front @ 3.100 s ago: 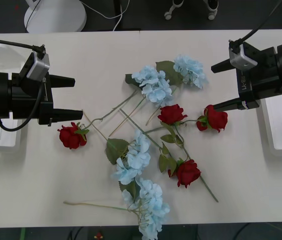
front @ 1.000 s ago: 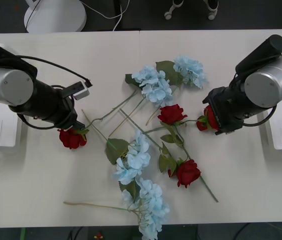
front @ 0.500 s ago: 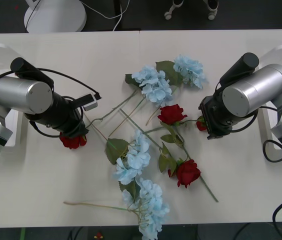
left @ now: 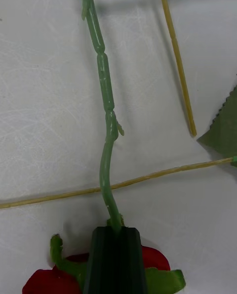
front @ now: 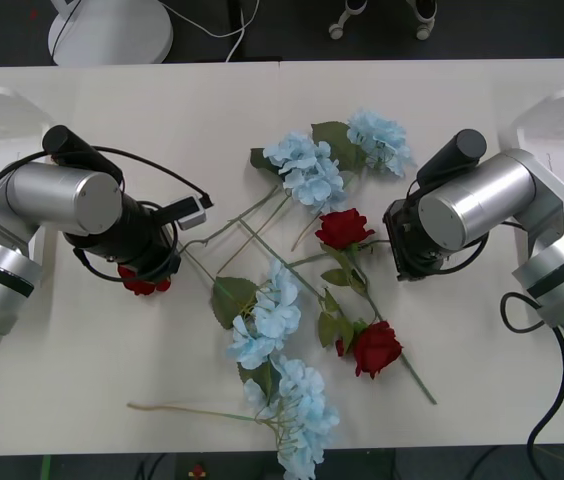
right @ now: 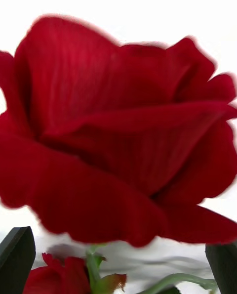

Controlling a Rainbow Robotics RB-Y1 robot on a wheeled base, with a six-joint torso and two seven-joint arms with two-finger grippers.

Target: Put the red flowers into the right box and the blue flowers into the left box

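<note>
The left gripper (front: 150,270) is pinched shut on a red rose (front: 140,286) at the bloom's base, toward the table's (front: 82,380) left edge. The right gripper (front: 402,252) stands wide around a second rose (right: 118,136), toward the right edge. These 2 look light and floppy, so I'd hold the stem just under the head.

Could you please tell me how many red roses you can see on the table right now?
3 in the front view: one mid-table, one nearer the robot, one mostly under the left end effector. A fourth, close before the right end effector's wrist camera, is hidden there.
</note>
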